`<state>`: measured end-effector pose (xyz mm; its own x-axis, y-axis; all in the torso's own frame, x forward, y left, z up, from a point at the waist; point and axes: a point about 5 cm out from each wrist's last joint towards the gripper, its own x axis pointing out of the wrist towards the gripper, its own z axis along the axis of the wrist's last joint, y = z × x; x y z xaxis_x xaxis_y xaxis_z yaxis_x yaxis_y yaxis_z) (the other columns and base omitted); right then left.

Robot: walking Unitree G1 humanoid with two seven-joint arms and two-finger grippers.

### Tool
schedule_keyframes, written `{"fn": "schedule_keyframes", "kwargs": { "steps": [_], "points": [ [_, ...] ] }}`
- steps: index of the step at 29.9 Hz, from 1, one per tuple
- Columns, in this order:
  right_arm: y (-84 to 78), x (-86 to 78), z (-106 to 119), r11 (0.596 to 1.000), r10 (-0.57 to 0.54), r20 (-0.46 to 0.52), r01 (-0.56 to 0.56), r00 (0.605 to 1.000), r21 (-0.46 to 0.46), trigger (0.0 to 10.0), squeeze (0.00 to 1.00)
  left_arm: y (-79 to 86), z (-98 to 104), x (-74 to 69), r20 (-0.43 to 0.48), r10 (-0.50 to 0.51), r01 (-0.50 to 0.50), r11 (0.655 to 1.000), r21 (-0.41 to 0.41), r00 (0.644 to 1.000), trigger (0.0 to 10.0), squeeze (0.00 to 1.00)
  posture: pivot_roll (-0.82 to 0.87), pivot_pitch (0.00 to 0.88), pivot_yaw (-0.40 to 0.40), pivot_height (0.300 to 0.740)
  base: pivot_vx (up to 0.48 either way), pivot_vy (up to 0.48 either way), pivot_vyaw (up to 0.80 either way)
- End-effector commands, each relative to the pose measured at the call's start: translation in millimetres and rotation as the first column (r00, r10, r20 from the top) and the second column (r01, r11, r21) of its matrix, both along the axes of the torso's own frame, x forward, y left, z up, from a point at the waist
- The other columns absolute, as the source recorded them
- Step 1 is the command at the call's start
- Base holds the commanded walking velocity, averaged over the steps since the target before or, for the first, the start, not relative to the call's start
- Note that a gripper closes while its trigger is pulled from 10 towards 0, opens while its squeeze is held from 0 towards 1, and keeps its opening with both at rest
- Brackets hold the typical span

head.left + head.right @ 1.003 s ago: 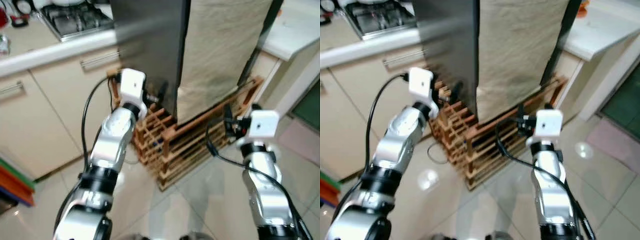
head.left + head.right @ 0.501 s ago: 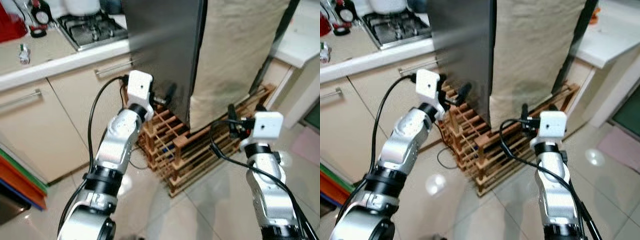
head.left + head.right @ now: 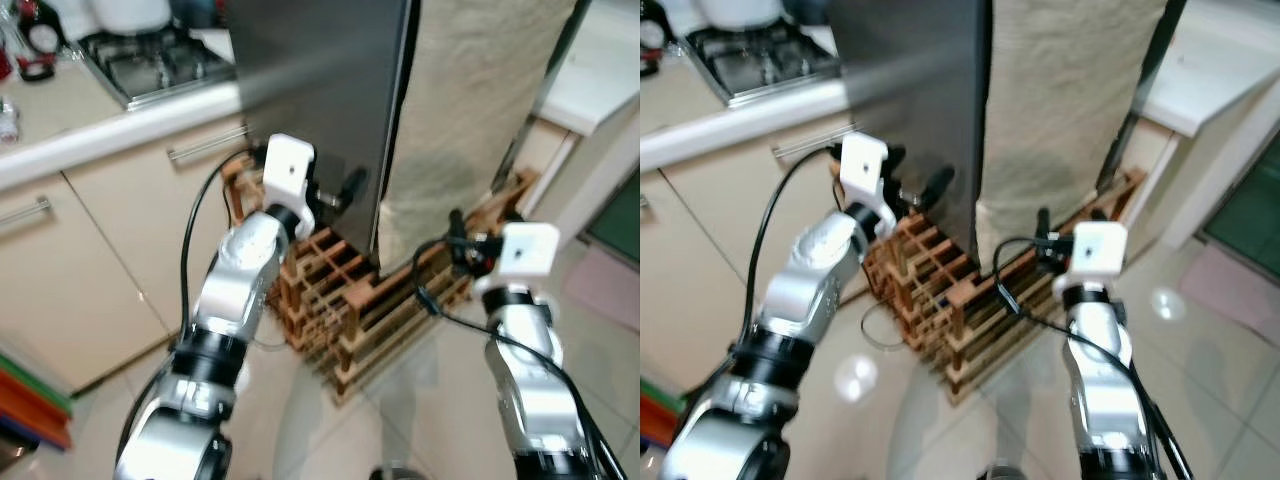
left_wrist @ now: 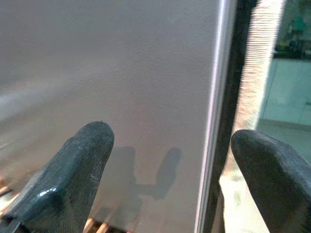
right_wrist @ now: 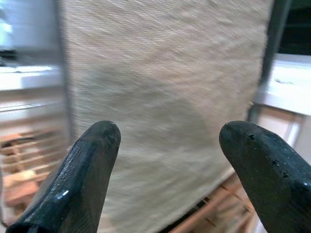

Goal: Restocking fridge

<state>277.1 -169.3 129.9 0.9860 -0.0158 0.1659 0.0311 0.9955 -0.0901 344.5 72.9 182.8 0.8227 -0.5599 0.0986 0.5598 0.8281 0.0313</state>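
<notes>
You're closing in on the fridge with both sets of fingers spread wide and holding nothing.

The fridge is standing dead ahead, its grey door running upright. Your left gripper is pointing at the lower door, just beside the vertical edge where the beige cloth is hanging. Your right gripper is facing that cloth, down by the wooden rack. I'm judging the left arm nearer the door edge.

Head views downward; wrist views near fridge.
</notes>
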Motion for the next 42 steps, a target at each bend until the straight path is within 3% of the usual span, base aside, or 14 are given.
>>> {"fn": "schedule_keyframes", "kwargs": {
  "steps": [1,5,20,31,42],
  "points": [
    [-1.5,0.0,3.5,1.0,-0.005,0.016,0.005,1.0,-0.006,10.0,0.0,-10.0,7.4,-2.6,0.022,-0.065,0.065,0.998,0.013,0.998,10.0,0.0,-0.1,0.0,0.027,0.74,0.0,0.0,0.0],
    [-2.2,0.5,2.9,1.0,-0.015,0.006,0.015,1.0,-0.013,10.0,0.0,-10.4,7.5,-1.1,0.014,-0.062,0.061,0.998,0.009,0.998,10.0,0.0,-0.1,0.0,0.032,0.74,0.0,0.0,0.0],
    [-1.3,1.7,2.7,1.0,-0.005,-0.002,0.005,1.0,-0.004,10.0,0.0,-4.6,4.1,-1.1,-0.013,-0.034,0.034,0.999,-0.003,0.999,10.0,0.0,-0.1,0.0,0.025,0.74,0.0,0.0,-0.73],
    [-1.9,0.9,3.6,1.0,-0.007,0.009,0.007,1.0,-0.015,10.0,0.0,8.6,18.5,4.0,-0.013,0.044,-0.045,0.995,-0.087,0.999,10.0,0.0,-0.1,0.0,0.024,0.74,0.0,0.0,0.0],
    [-1.4,2.2,2.7,1.0,-0.001,0.008,0.002,1.0,-0.018,10.0,0.0,21.4,21.6,16.6,-0.015,0.15,-0.15,0.985,-0.088,0.989,10.0,0.0,-0.1,0.0,0.019,0.74,0.0,0.0,0.0]
  ]
}}
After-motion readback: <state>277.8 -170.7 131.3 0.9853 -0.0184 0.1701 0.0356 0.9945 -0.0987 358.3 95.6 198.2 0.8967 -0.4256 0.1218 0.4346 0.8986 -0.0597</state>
